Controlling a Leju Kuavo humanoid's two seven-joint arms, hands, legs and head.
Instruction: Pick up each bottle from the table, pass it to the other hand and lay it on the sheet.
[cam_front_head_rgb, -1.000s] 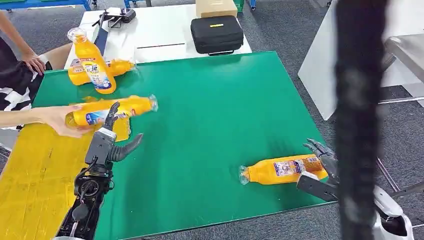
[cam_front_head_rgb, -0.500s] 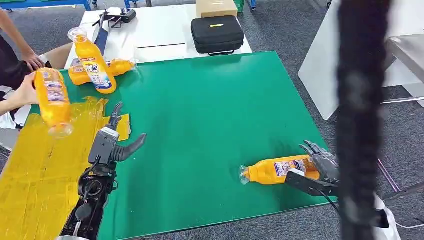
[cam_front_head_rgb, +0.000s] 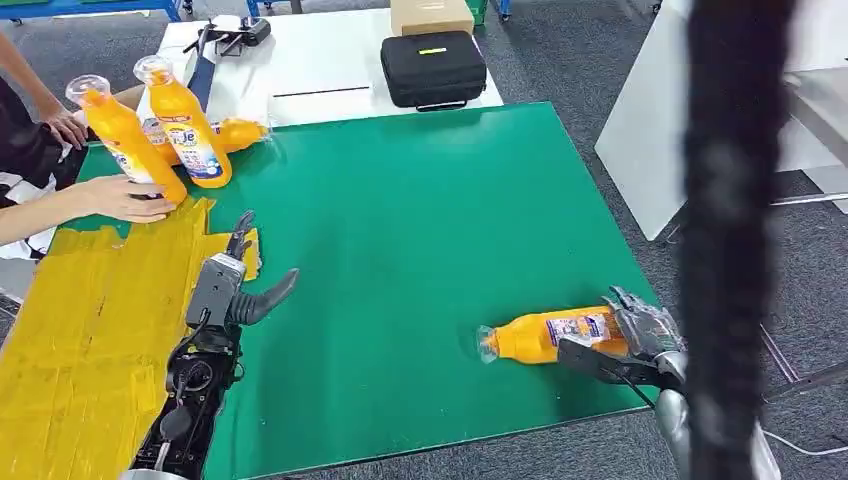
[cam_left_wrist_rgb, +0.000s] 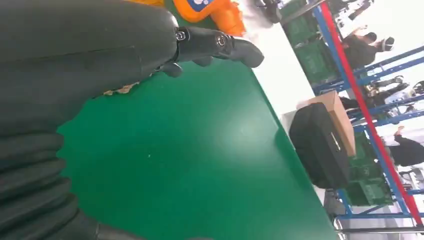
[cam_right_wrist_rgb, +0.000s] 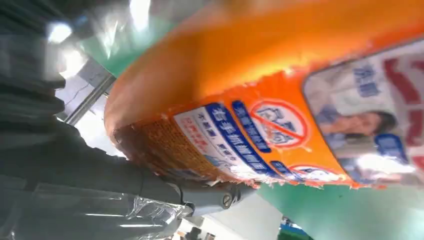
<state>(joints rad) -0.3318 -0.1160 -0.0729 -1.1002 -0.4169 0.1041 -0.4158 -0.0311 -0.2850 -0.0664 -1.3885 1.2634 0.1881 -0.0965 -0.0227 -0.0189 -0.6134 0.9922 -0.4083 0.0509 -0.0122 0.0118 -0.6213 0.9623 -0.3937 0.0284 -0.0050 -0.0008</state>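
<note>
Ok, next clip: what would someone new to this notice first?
Probably the orange bottle lying on its side near the front right edge of the green table, with the right hand closing around its base. Next, the person's hand setting a bottle upright at the far left beside two other bottles, by the yellow sheet, while the left hand hovers empty.

Bright even light; right wrist view blurred, with glare patches.
</note>
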